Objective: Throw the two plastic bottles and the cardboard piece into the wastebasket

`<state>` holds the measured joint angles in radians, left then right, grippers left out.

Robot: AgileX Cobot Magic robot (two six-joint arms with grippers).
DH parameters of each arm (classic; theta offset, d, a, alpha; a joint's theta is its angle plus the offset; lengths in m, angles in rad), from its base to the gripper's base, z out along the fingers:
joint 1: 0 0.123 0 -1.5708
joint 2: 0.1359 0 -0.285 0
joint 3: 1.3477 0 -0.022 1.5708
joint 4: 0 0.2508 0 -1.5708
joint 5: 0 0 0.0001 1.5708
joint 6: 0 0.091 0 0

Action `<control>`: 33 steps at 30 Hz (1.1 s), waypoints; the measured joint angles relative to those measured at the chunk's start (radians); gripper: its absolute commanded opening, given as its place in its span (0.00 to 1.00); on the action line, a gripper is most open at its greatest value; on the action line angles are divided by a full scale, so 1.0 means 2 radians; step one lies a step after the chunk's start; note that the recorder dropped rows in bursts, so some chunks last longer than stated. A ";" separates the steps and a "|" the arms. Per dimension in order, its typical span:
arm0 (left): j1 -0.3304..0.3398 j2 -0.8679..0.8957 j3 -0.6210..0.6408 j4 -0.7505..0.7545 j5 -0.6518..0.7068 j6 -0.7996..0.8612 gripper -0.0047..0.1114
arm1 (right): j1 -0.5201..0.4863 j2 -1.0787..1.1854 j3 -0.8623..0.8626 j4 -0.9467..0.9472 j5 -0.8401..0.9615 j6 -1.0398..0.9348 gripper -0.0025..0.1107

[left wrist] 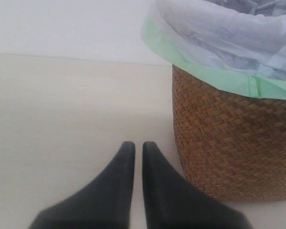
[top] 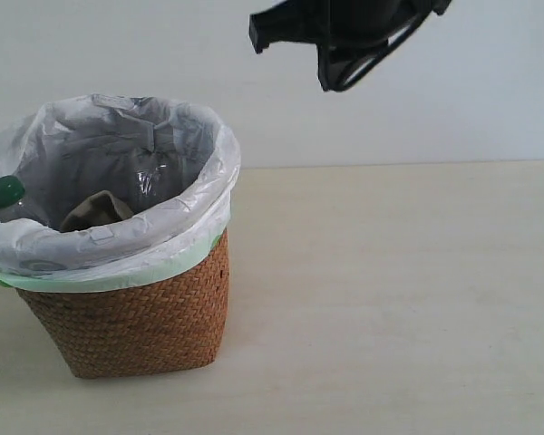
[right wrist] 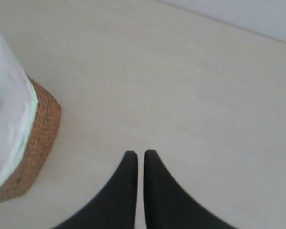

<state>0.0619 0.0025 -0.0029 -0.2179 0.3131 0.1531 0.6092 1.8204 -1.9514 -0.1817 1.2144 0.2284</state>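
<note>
The brown wicker wastebasket (top: pixel 136 317) with its white bag stands at the left of the table. Inside it I see the green cap of one bottle (top: pixel 4 191), a clear bottle body (top: pixel 152 181) against the far wall, and the grey-brown cardboard piece (top: pixel 95 210). The black cap and red label are hidden. My left gripper (left wrist: pixel 138 145) is shut and empty, low beside the wastebasket (left wrist: pixel 233 143). My right gripper (right wrist: pixel 140 153) is shut and empty, high over the table with the wastebasket (right wrist: pixel 38 138) off to one side. A black arm part (top: pixel 344 36) shows at the top of the exterior view.
The pale table (top: pixel 390 299) stretches to the right of the basket with nothing standing on it. A light wall (top: pixel 490 91) rises behind the table's far edge.
</note>
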 measured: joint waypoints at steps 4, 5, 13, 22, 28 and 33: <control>0.000 0.000 0.000 0.000 0.000 0.000 0.09 | 0.000 -0.038 0.109 -0.002 -0.032 0.008 0.02; 0.000 0.000 0.000 0.000 0.000 0.000 0.09 | 0.001 -0.047 0.132 -0.002 -0.044 0.009 0.02; 0.000 0.000 0.000 0.000 0.000 0.000 0.09 | 0.001 -0.172 0.336 -0.003 -0.159 0.025 0.02; 0.000 0.000 0.000 0.000 0.000 0.000 0.09 | 0.001 -0.350 0.477 -0.005 -0.248 0.040 0.02; 0.000 0.000 0.000 0.000 0.000 0.000 0.09 | 0.001 -0.477 0.547 -0.006 -0.266 0.043 0.02; 0.000 0.000 0.000 0.000 0.000 0.000 0.09 | 0.001 -0.555 0.569 0.004 -0.223 0.045 0.02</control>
<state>0.0619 0.0025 -0.0029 -0.2179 0.3131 0.1531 0.6119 0.7100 -0.8131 -0.1741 0.7686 0.3189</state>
